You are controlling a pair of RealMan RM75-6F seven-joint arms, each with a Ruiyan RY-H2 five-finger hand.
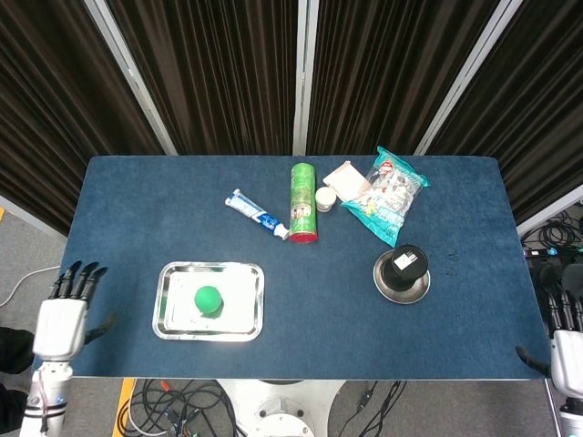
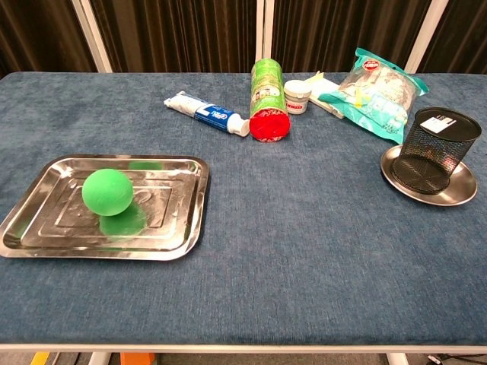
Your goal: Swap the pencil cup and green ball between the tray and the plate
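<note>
A green ball [image 1: 209,298] [image 2: 106,192] lies in the middle of the steel tray [image 1: 240,320] [image 2: 179,219] at the table's front left. The black mesh pencil cup [image 1: 404,267] [image 2: 437,149] stands upside down on the round metal plate [image 1: 390,291] [image 2: 452,196] at the right. In the head view my left hand [image 1: 64,314] hangs off the table's left edge, fingers spread and holding nothing. My right hand [image 1: 567,333] shows at the far right edge, off the table, also holding nothing. Neither hand appears in the chest view.
Along the back lie a toothpaste tube [image 1: 258,215] [image 2: 205,112], a green can with a red cap [image 1: 303,201] [image 2: 268,99], a small white jar [image 1: 325,198] [image 2: 297,96] and a snack bag [image 1: 386,195] [image 2: 377,93].
</note>
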